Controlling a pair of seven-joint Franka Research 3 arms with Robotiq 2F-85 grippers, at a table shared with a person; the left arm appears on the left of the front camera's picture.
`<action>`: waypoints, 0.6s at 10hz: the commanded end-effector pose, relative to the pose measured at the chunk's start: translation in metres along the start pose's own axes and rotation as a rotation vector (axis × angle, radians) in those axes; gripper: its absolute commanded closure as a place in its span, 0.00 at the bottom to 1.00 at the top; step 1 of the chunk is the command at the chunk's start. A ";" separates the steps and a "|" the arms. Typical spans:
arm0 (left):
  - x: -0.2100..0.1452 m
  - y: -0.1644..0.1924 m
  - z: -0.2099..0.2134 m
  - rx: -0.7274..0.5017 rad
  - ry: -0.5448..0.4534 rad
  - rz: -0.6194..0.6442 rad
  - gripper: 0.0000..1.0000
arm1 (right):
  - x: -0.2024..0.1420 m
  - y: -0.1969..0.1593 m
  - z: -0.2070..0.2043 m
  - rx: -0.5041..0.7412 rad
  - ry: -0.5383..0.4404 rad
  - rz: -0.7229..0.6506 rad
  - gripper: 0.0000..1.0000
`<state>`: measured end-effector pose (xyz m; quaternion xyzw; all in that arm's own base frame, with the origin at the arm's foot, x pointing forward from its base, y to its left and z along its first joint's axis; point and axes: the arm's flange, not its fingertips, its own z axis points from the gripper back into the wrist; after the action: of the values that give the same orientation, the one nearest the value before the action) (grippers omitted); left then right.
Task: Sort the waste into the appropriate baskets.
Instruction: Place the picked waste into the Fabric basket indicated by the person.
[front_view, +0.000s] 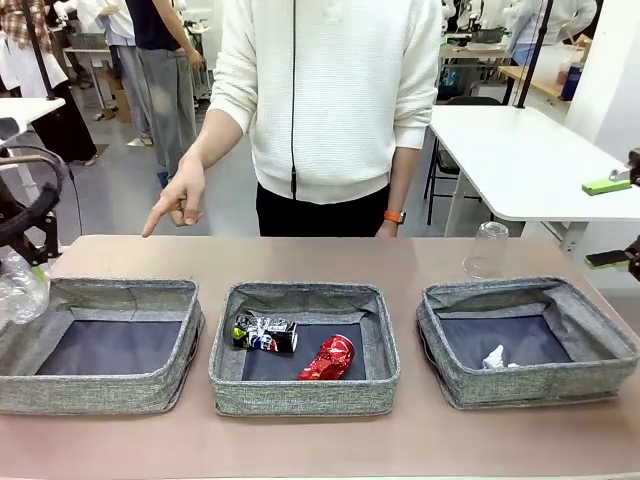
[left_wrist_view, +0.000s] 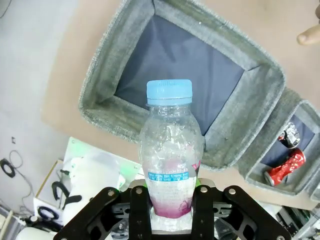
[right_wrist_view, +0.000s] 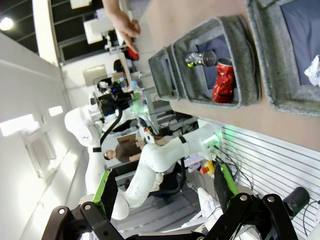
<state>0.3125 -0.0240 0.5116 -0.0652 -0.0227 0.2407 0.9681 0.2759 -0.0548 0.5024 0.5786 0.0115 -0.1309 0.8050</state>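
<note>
Lengthwise between left fingers, bottle, blue cap pointing toward basket

Brown table, white side table, person's white sweater, orange watch

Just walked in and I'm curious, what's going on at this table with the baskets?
The left pincer grips a blue-capped clear bottle beside the left basket, while a person's hand points down near it. The middle basket holds a red can and a dark can, the right basket a paper wad. A clear cup stands on the table; the right pincer is open.
</note>
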 end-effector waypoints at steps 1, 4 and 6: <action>0.005 -0.016 -0.006 -0.021 -0.001 -0.024 0.78 | 0.003 0.003 -0.001 0.009 -0.010 0.019 0.00; 0.008 -0.025 -0.012 -0.023 0.008 -0.039 0.78 | 0.003 0.003 -0.001 0.009 -0.010 0.019 0.00; 0.008 -0.023 -0.012 -0.022 0.002 -0.057 0.20 | 0.003 0.003 -0.001 0.009 -0.010 0.019 0.00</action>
<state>0.3296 -0.0429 0.4997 -0.0656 -0.0196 0.2233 0.9723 0.2759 -0.0548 0.5024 0.5786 0.0114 -0.1309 0.8050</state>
